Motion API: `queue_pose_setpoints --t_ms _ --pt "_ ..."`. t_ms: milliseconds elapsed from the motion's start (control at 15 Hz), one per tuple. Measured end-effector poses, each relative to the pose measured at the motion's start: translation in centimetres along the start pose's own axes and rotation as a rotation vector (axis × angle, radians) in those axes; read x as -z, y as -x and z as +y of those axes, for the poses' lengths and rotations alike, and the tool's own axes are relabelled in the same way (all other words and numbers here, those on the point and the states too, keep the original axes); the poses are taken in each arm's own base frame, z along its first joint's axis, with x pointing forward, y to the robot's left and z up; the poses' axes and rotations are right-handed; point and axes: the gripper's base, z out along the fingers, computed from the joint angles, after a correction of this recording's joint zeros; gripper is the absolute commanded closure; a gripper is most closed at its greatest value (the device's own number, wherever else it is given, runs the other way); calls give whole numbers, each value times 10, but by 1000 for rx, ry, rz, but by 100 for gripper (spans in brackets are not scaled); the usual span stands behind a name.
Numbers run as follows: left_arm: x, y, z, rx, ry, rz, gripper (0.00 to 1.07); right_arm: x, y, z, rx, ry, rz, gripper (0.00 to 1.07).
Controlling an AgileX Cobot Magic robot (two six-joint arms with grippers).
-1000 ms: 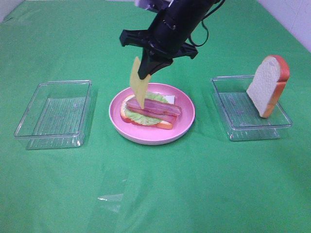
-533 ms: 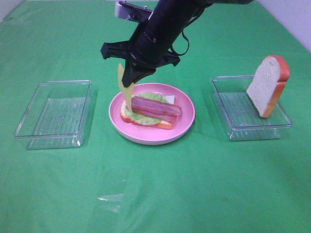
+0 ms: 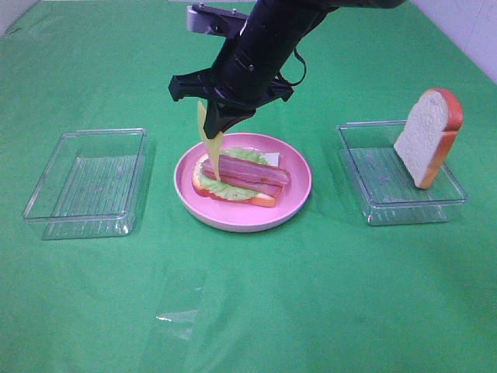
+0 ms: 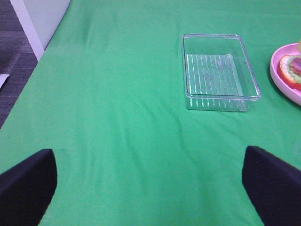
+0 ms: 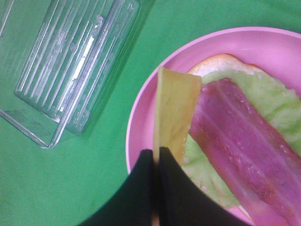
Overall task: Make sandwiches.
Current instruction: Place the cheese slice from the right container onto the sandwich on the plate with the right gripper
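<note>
**Cheese slice held over the open sandwich**

I see a green cloth point(image 3: 256, 295) covering the whole work surface, with a pale wall at the far right corner; my left wrist camera adds a strip of dark floor and a white panel past the cloth's edge. My right gripper point(image 3: 220, 124) hangs above the pink plate point(image 3: 291, 203), its fingers pressed together on the yellow cheese slice point(image 3: 210, 148), which dangles with its lower tip near the bacon strips point(image 3: 247, 174). The bacon lies on the lettuce leaf point(image 3: 225, 189) and a bread slice point(image 3: 264, 200) on the plate. Only the high view shows a second bread slice point(image 3: 427, 136) leaning upright in the right clear tray point(image 3: 404, 203). The right wrist view alone shows the pinch up close. My left gripper point(image 4: 150, 176) hovers with fingers spread wide, well back from the left clear tray point(image 4: 220, 71).
</note>
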Motion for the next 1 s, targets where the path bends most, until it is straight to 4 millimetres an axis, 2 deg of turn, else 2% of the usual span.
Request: queue_pose_setpoints --t_ms 267,400,667,1000 --pt "0 0 0 0 0 0 6 -23 -3 -10 -5 -25 41 107" --pt "0 0 0 0 0 0 6 -29 -5 -22 13 -132 57 107" --pt "0 0 0 0 0 0 6 -30 -6 -42 -14 -324 60 107" --pt "0 0 0 0 0 0 6 -30 -6 -41 -16 -322 68 107"
